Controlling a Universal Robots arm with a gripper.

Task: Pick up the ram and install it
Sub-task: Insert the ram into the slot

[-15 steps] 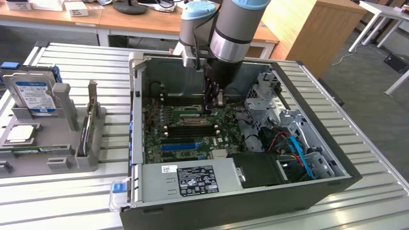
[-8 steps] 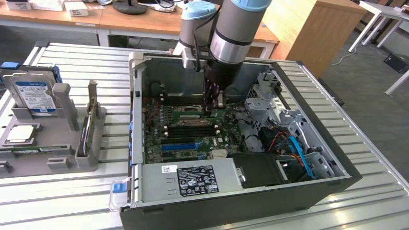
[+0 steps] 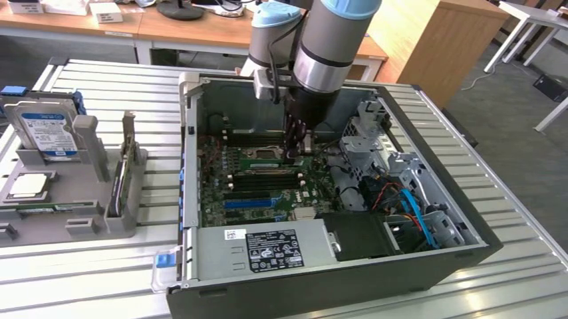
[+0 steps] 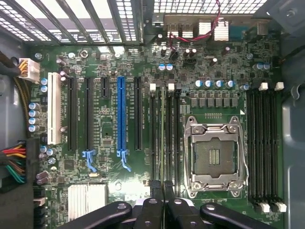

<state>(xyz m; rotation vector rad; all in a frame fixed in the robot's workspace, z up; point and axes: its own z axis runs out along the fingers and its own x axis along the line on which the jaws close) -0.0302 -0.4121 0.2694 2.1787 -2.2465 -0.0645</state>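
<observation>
The end effector [image 3: 298,147] hung inside the case [image 3: 191,126] over the motherboard [image 3: 257,196]. Its jaws were pinched narrow on the ram [image 4: 163,138], which stood edge-on along the memory slots [image 4: 153,129] beside the CPU socket [image 4: 214,155]. The pick-up looked done. The ram seemed lined up with a slot, but whether it was seated could not be told. It was not yet released.
</observation>
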